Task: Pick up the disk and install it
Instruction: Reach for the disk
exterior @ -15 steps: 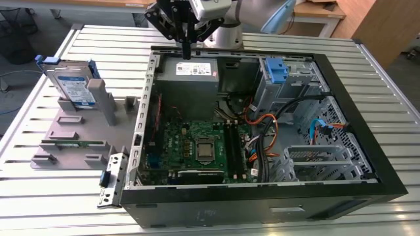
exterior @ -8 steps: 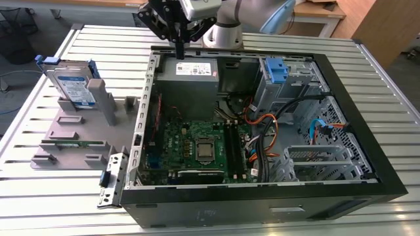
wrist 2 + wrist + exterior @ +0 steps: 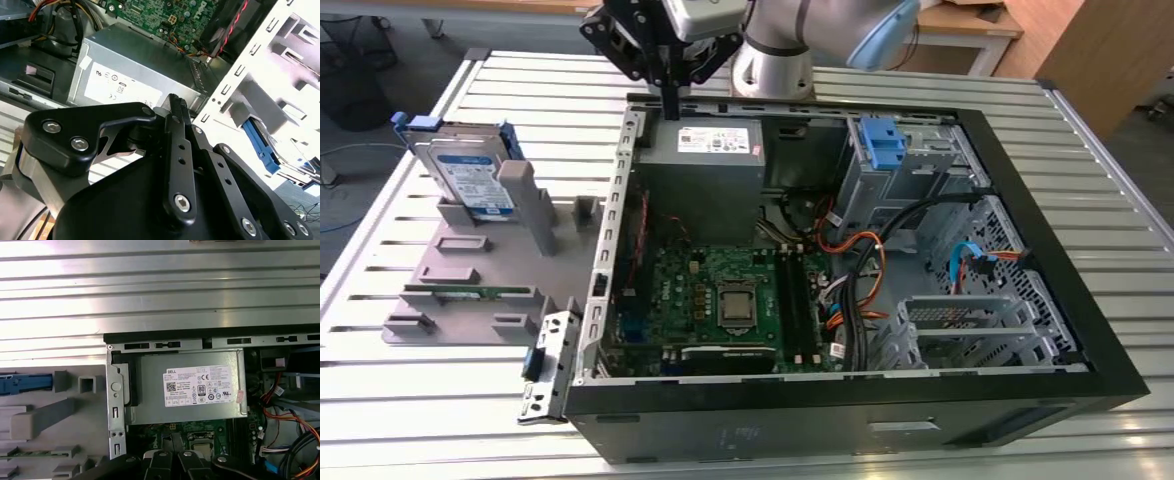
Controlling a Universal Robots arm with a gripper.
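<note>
counter (image 3: pixel 400 400): slatted metal, carries everything noted below

computer case (image 3: pixel 761 435): lies open on its side; motherboard, cabling and drive cage are exposed

grey fixture (image 3: pixel 467 270): sits on the counter just beside the case, at nine o'clock from it in the exterior view

power supply (image 3: pixel 707 140): seated in the case's ten o'clock corner, label uppermost, and seen in both wrist views

the disk (image 3: pixel 467 175): stands on edge in the grey fixture at its eleven o'clock end, blue carrier frame around it, not gripped and not yet installed

gripper (image 3: pixel 671 112): hangs over the power supply's far edge, well apart from the disk; the fingers (image 3: pixel 670 95) are pressed together and hold nothing

assessment: the pick-up step is open, with the tool over the wrong item. done well, the pick means fingers spread wide before descent, a centred approach from above onto the disk's top edge, a grip across the flat metal faces rather than the flexible blue frame, and a straight vertical lift so the frame does not snag the fixture posts
</note>
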